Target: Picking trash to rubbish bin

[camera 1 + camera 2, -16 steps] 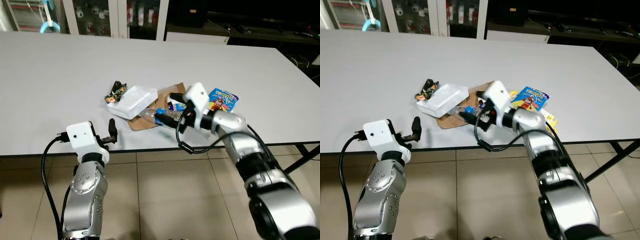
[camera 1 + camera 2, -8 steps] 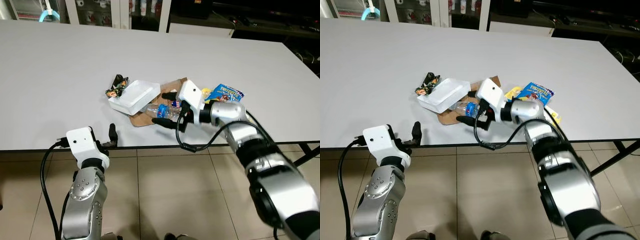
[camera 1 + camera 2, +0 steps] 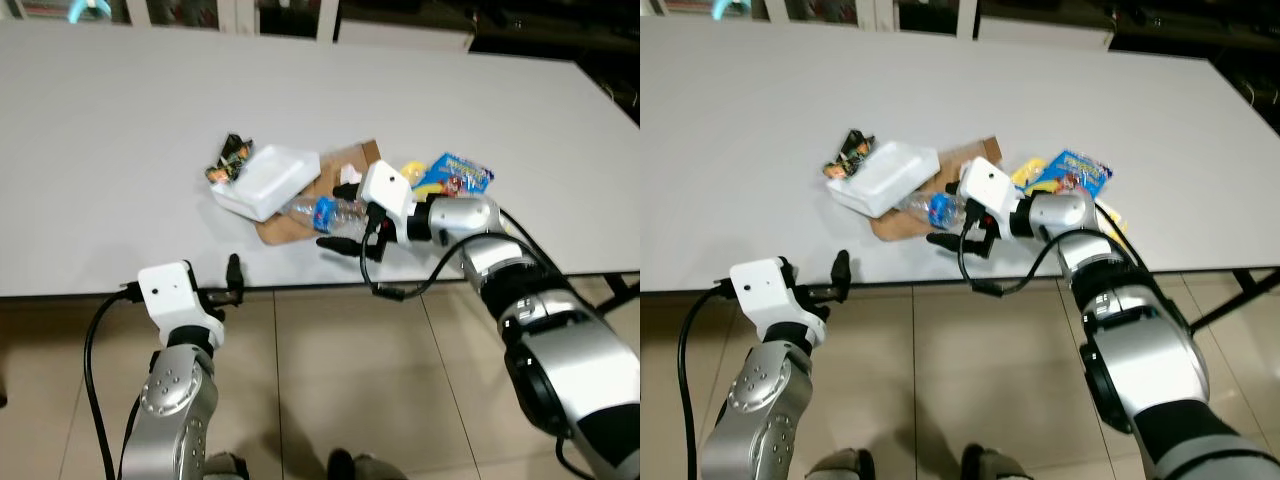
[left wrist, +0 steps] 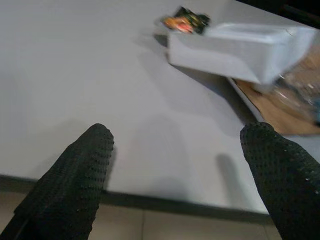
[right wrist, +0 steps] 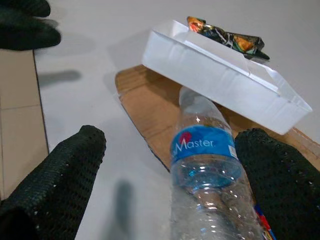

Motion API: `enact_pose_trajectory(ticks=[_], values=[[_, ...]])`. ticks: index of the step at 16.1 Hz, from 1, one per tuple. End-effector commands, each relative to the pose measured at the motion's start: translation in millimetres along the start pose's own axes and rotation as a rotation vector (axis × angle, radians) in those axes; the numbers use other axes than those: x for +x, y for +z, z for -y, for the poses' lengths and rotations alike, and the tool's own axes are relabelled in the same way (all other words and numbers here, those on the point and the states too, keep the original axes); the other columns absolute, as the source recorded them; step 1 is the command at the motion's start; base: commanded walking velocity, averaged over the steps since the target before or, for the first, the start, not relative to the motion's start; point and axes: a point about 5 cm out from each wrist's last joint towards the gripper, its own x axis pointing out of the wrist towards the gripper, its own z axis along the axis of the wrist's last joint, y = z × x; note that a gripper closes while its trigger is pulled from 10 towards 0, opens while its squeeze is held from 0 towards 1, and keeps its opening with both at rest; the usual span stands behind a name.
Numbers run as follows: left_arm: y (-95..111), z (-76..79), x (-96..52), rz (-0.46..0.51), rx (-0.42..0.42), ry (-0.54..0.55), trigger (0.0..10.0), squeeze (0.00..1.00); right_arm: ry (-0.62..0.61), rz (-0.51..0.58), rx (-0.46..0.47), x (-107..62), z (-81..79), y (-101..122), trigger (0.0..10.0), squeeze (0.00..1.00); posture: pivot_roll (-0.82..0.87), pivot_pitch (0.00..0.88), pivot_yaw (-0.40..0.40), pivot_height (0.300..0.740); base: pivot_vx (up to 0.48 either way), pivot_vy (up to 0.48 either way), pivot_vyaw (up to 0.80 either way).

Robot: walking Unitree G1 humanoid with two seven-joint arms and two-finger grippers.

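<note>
White laminate covers the long table (image 3: 120,130), and near its front edge lies a small heap of trash. A clear plastic water bottle (image 5: 207,185) with a blue label lies on its side on a flat piece of brown cardboard (image 3: 285,228), its far end tucked under a white foam tray (image 3: 265,180) that leans tilted over it. Just beyond the tray sits a crumpled dark wrapper (image 3: 228,160) with bright print. On the other side of the cardboard are a blue snack packet (image 3: 455,175) and something yellow (image 3: 412,172) beside it, both flat on the table. The right gripper (image 3: 338,215) reaches in from the robot's right at table height, its two black fingers spread wide with the bottle lying between them; in the right wrist view one finger (image 5: 55,185) stands on either side of the bottle with a gap to the left one only, so nothing is clamped. The left gripper (image 4: 175,175) hangs at the table's front edge, well apart from the heap, its black fingers (image 4: 75,175) also spread and holding nothing, pointed along the tabletop toward the tray and wrapper. Beige floor tiles (image 3: 330,380) run under the table edge, and a black cable (image 3: 400,290) loops down from the right wrist.
</note>
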Motion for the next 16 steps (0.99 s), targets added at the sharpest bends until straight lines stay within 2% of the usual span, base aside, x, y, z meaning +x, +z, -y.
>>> enact_pose_trajectory(ticks=[1,10,16], values=[[-3,11.8,-6.6,-0.018,-0.033,-0.031,10.0,0.00,0.005,-0.028,-0.032,-3.5,4.6,2,10.0,0.00,0.00,0.211,-0.133,0.740,0.000,0.000,0.00],[-2,8.1,-19.3,-0.044,-0.029,-0.024,10.0,0.00,-0.078,-0.048,-0.041,-6.4,13.2,3,10.0,0.00,0.01,0.250,-0.126,0.740,0.000,0.000,0.00],[-5,12.1,-25.4,-0.063,-0.046,-0.044,10.0,0.00,-0.112,-0.073,-0.073,-10.2,16.6,2,10.0,0.00,0.01,0.259,-0.128,0.740,0.000,0.000,0.00]])
